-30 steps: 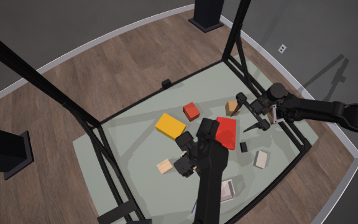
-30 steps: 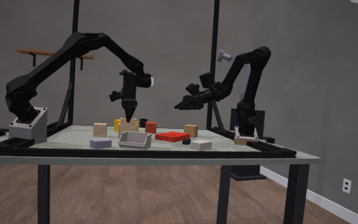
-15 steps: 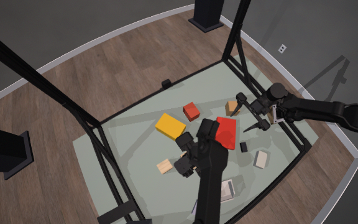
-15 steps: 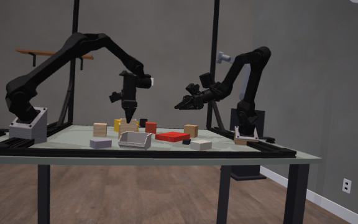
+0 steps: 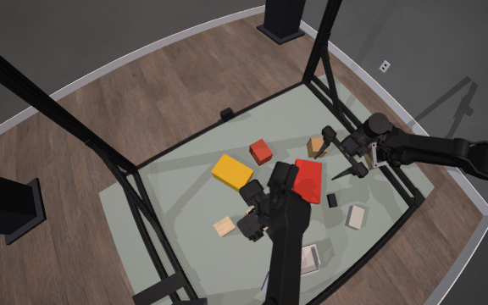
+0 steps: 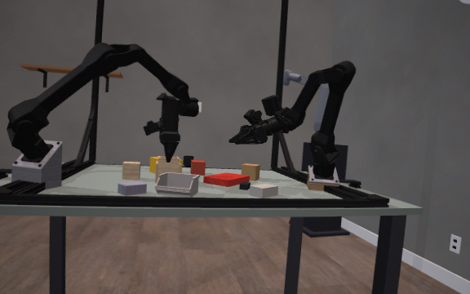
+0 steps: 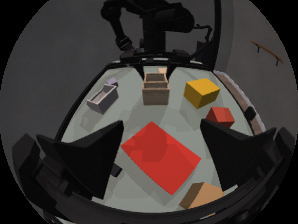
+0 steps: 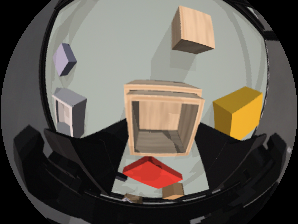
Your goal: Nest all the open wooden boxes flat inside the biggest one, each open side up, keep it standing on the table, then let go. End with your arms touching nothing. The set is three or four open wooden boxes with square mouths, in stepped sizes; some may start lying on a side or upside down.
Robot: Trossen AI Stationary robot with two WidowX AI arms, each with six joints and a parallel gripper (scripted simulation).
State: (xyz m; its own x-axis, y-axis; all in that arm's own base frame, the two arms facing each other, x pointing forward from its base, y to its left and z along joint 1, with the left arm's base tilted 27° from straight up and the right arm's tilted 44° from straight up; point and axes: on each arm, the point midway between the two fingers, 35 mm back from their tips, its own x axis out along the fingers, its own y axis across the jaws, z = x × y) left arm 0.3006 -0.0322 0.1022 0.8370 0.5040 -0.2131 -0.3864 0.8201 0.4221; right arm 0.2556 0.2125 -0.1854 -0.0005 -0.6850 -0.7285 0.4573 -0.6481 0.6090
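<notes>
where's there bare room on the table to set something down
Bare patches: between the yellow block and the light wooden block; left of that yellow block, top view. Crowded: around the red slab.

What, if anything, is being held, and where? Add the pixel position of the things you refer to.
The right tool (image 5: 253,218) (image 6: 169,160) (image 7: 155,80) (image 8: 162,123) holds a wooden box (image 6: 168,171) (image 7: 155,96) (image 8: 157,115) by opposite sides. The left tool (image 5: 324,169) (image 6: 232,141) (image 7: 163,124) holds nothing.
</notes>
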